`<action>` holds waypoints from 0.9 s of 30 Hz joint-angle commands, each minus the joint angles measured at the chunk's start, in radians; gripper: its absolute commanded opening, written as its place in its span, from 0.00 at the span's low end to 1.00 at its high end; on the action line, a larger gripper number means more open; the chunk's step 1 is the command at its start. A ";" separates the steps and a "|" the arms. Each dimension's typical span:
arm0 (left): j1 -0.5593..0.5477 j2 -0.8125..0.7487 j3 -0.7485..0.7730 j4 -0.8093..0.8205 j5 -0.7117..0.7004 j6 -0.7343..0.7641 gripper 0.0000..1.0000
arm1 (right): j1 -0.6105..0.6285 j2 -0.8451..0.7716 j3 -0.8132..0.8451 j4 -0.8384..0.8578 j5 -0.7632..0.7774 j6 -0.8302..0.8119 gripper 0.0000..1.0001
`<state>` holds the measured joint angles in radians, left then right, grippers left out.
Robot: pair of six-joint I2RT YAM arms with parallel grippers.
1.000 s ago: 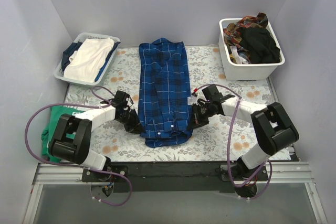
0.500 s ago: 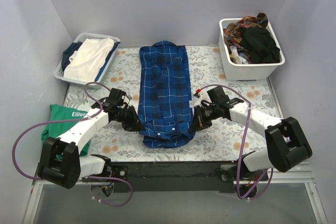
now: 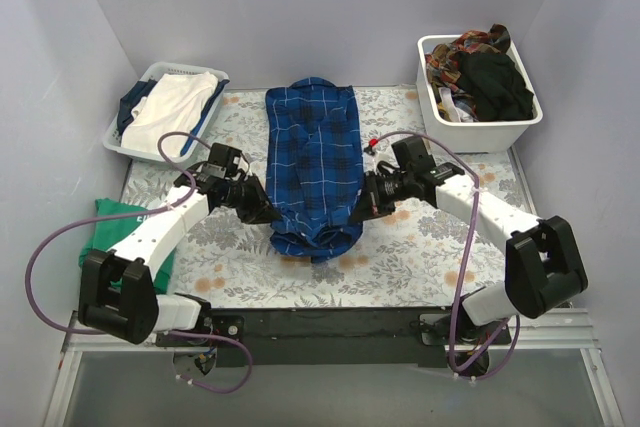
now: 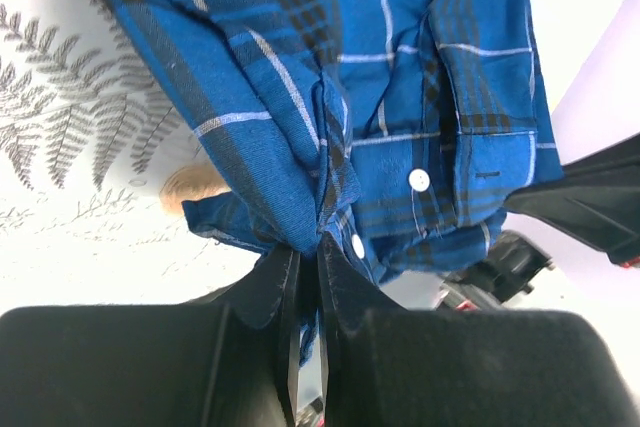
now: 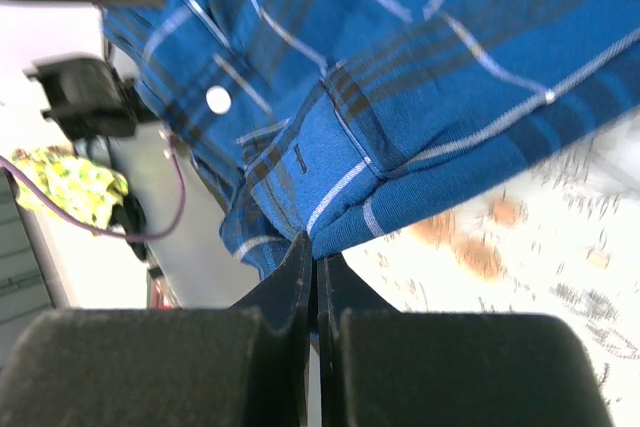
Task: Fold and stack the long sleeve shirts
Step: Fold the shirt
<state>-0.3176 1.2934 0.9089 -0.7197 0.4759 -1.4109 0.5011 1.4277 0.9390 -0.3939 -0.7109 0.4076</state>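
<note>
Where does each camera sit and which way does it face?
Top external: above, behind the bases, looking down on the grey-and-orange floral table cloth; left arm and right arm show, holding the dark blue plaid shirt.
Left wrist: rides its arm, faces the black left fingers, shut on the shirt.
Right wrist: same, right fingers likewise shut.
Shared: all see the shirt.

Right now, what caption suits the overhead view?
Left gripper and right gripper hold the plaid shirt by its near end above the tablecloth.
</note>
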 commanded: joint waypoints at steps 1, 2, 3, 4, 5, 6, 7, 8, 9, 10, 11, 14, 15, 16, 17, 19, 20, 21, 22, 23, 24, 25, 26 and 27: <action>0.000 0.030 0.093 0.035 -0.049 -0.072 0.00 | -0.039 0.049 0.102 0.059 -0.025 0.036 0.01; -0.001 0.043 0.108 0.045 -0.059 -0.097 0.00 | -0.047 0.074 0.121 0.069 -0.024 0.052 0.01; 0.000 0.050 0.135 0.048 -0.089 -0.111 0.00 | -0.055 0.088 0.151 0.078 -0.024 0.062 0.01; 0.000 0.058 0.152 0.066 -0.100 -0.123 0.00 | -0.070 0.102 0.168 0.104 -0.031 0.069 0.01; 0.000 0.069 0.166 0.080 -0.111 -0.129 0.00 | -0.076 0.132 0.184 0.116 -0.033 0.089 0.01; 0.000 0.104 0.182 0.088 -0.135 -0.146 0.00 | -0.082 0.149 0.216 0.128 -0.035 0.099 0.01; 0.000 0.124 0.226 0.101 -0.146 -0.152 0.00 | -0.093 0.167 0.233 0.153 -0.048 0.108 0.01; 0.000 0.151 0.246 0.109 -0.154 -0.155 0.00 | -0.098 0.204 0.253 0.161 -0.051 0.117 0.01; 0.002 0.176 0.277 0.109 -0.161 -0.163 0.00 | -0.101 0.224 0.276 0.167 -0.053 0.132 0.01; 0.002 0.226 0.319 0.117 -0.186 -0.164 0.00 | -0.111 0.244 0.314 0.174 -0.064 0.137 0.01; 0.000 0.248 0.341 0.120 -0.197 -0.166 0.00 | -0.114 0.285 0.339 0.185 -0.065 0.143 0.01; 0.003 0.326 0.416 0.124 -0.250 -0.172 0.00 | -0.133 0.371 0.420 0.208 -0.091 0.177 0.01; 0.003 0.348 0.433 0.123 -0.261 -0.172 0.00 | -0.139 0.390 0.438 0.220 -0.094 0.187 0.01; 0.005 0.363 0.453 0.127 -0.269 -0.172 0.00 | -0.145 0.408 0.457 0.231 -0.105 0.215 0.01; 0.006 0.400 0.488 0.128 -0.293 -0.171 0.00 | -0.151 0.445 0.490 0.240 -0.111 0.227 0.01; 0.014 0.434 0.524 0.120 -0.312 -0.171 0.00 | -0.160 0.476 0.523 0.271 -0.122 0.267 0.01; 0.015 0.464 0.538 0.120 -0.330 -0.169 0.00 | -0.164 0.505 0.553 0.282 -0.127 0.279 0.01; 0.017 0.478 0.567 0.120 -0.339 -0.168 0.00 | -0.167 0.517 0.566 0.296 -0.128 0.293 0.01; 0.018 0.495 0.580 0.117 -0.350 -0.166 0.00 | -0.171 0.528 0.576 0.305 -0.133 0.304 0.01; 0.021 0.507 0.596 0.114 -0.361 -0.163 0.00 | -0.174 0.549 0.589 0.317 -0.134 0.330 0.01; 0.025 0.535 0.619 0.112 -0.373 -0.160 0.00 | -0.176 0.559 0.603 0.328 -0.137 0.342 0.01; 0.034 0.547 0.633 0.111 -0.376 -0.160 0.00 | -0.180 0.568 0.612 0.348 -0.142 0.350 0.01; 0.037 0.560 0.646 0.109 -0.378 -0.158 0.00 | -0.184 0.583 0.618 0.351 -0.144 0.364 0.01; 0.041 0.582 0.659 0.106 -0.381 -0.157 0.00 | -0.185 0.592 0.627 0.355 -0.142 0.370 0.01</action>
<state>-0.3000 1.8442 1.4925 -0.6167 0.1623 -1.5715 0.3275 1.9968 1.4971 -0.1287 -0.8131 0.7082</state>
